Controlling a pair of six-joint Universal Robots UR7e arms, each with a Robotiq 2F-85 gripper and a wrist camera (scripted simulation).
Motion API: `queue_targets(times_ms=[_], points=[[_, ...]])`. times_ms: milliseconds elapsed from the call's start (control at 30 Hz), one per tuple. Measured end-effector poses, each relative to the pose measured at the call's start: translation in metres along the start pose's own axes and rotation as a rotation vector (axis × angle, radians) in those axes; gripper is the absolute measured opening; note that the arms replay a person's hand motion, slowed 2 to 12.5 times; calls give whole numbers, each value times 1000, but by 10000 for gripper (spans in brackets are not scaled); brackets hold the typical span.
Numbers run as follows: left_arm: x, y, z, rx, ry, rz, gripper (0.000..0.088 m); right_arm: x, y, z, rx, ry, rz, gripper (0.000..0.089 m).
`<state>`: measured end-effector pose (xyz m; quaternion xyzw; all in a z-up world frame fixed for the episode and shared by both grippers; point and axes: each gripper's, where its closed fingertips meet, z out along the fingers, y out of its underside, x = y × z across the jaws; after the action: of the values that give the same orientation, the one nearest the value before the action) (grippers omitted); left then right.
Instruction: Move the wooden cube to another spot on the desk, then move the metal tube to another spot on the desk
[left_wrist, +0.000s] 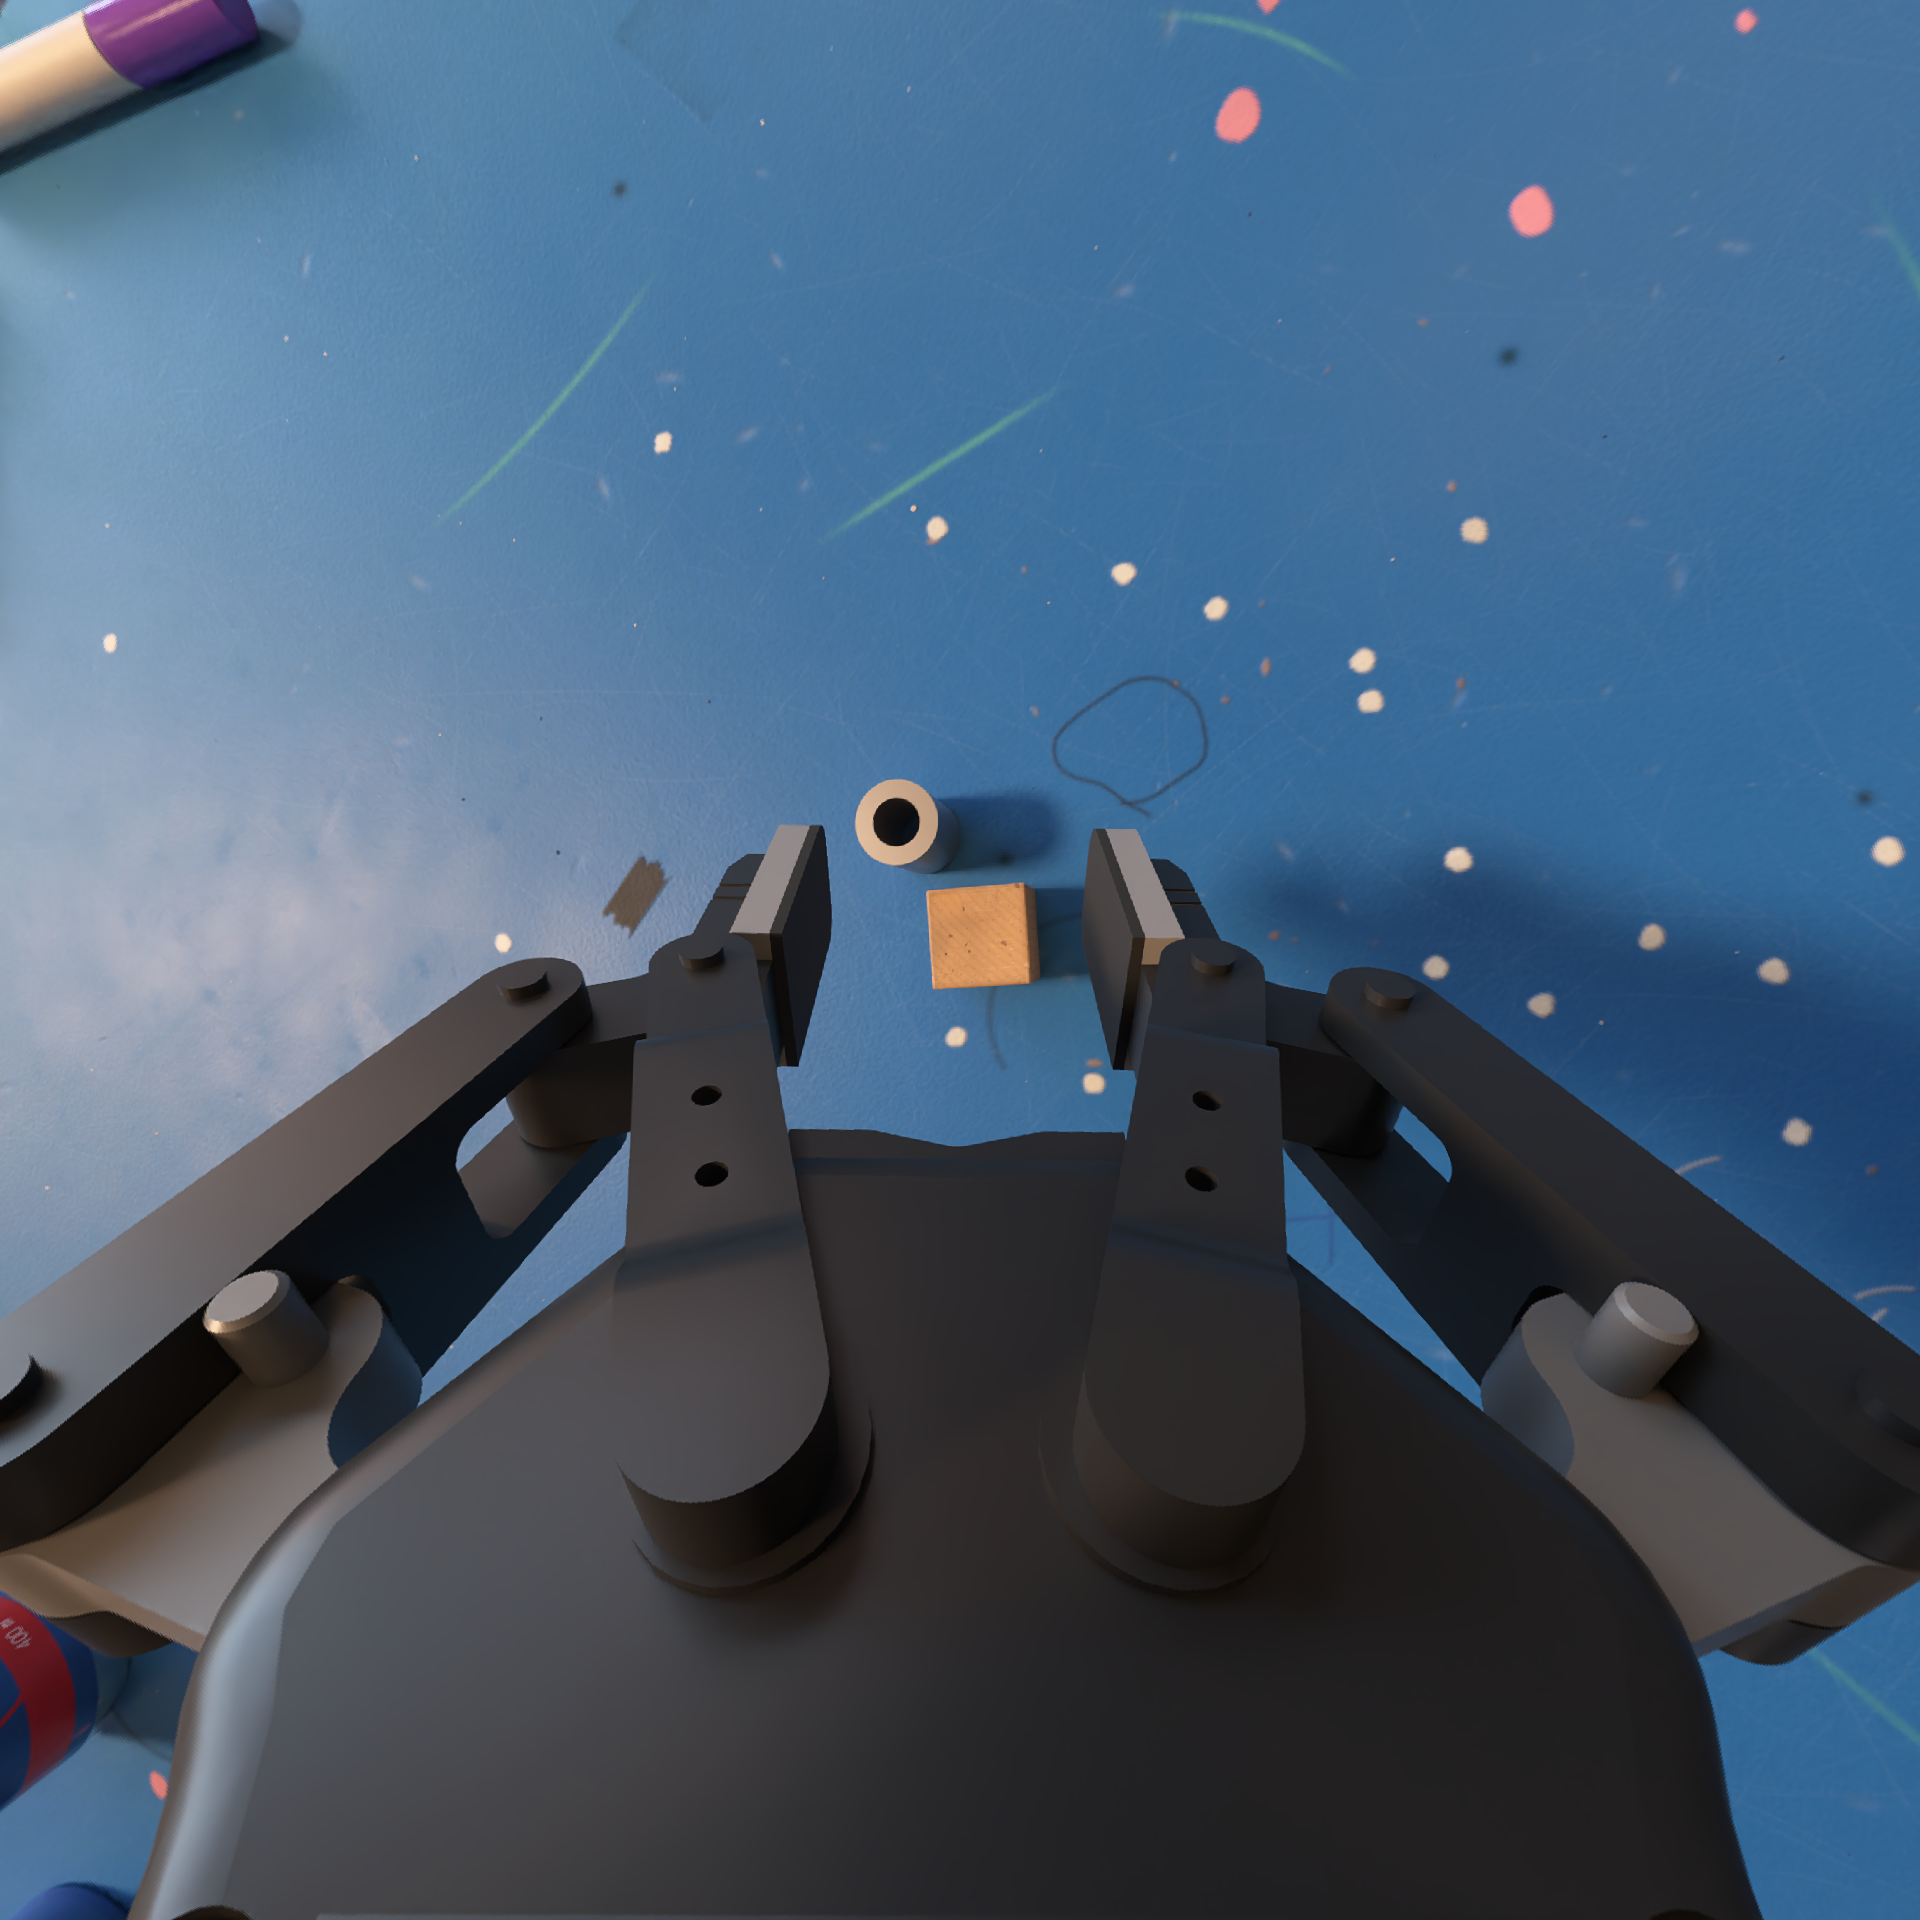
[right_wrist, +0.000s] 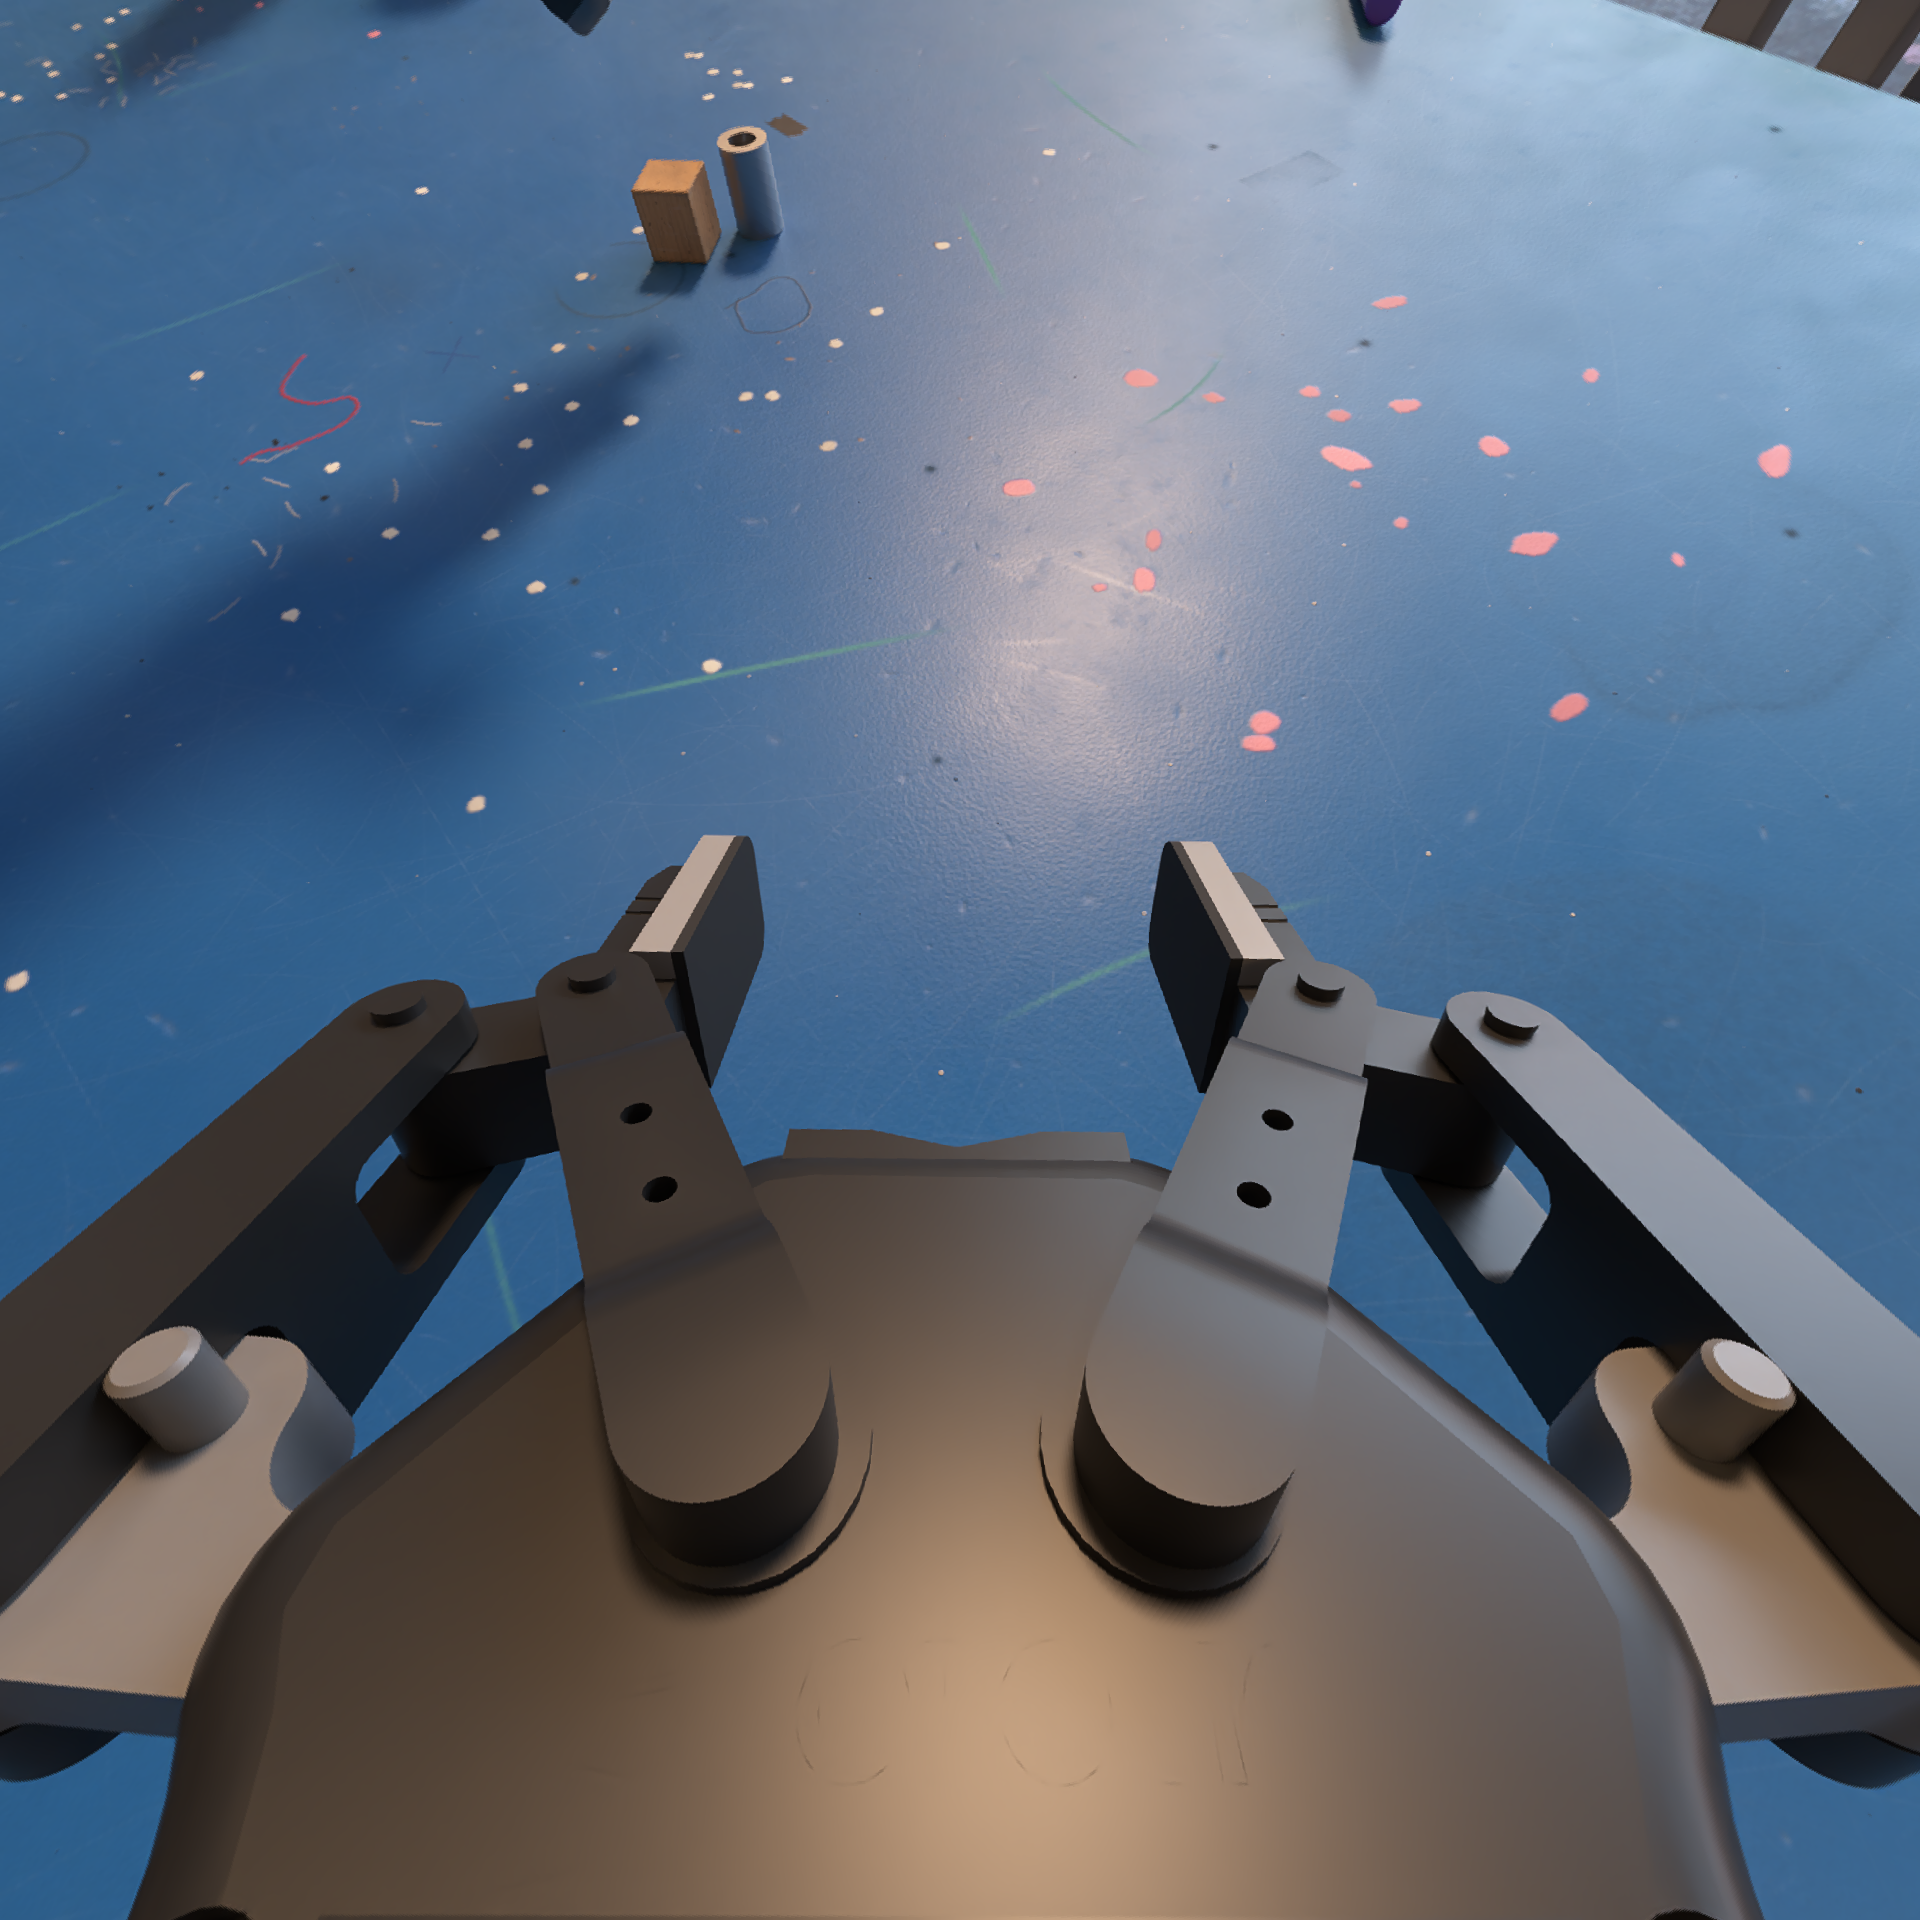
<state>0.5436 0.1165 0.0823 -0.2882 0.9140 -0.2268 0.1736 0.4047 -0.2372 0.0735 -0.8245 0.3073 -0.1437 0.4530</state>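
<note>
Left claw (left_wrist: 956, 935) hangs wide open and empty over the tabletop (left_wrist: 1351, 416), cube (left_wrist: 982, 935) between its fingers; tube (left_wrist: 902, 823) upright just beyond. Drop straight, centre, squeeze gently. Right claw (right_wrist: 956, 935) open, empty, well apart.

At 11 o'clock in the left wrist view, a white marker with a purple band (left_wrist: 125, 57) is cut by the frame's edge. At 8 o'clock, a red-and-blue can (left_wrist: 42, 1704) shows only a sliver behind the left hand (left_wrist: 956, 914). In the right wrist view, a purple object (right_wrist: 1377, 12) at 1 o'clock and a dark piece (right_wrist: 577, 12) at 11 o'clock are clipped, too little to identify.
</note>
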Motion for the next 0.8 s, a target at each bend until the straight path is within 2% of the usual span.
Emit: queue_targets(times_ms=[200,367,600,800], points=[[-9,9,9,-40,26,-14,421,1,-1,1,0,2,-3,662],[-12,17,18,-92,73,-83,419,2,0,2,-5,5,-7,660],[-6,30,28,-203,167,-179,492,4,3,3,-15,18,-13,655],[-6,32,35,-236,173,-232,511,6,5,3,-20,29,-11,650]])
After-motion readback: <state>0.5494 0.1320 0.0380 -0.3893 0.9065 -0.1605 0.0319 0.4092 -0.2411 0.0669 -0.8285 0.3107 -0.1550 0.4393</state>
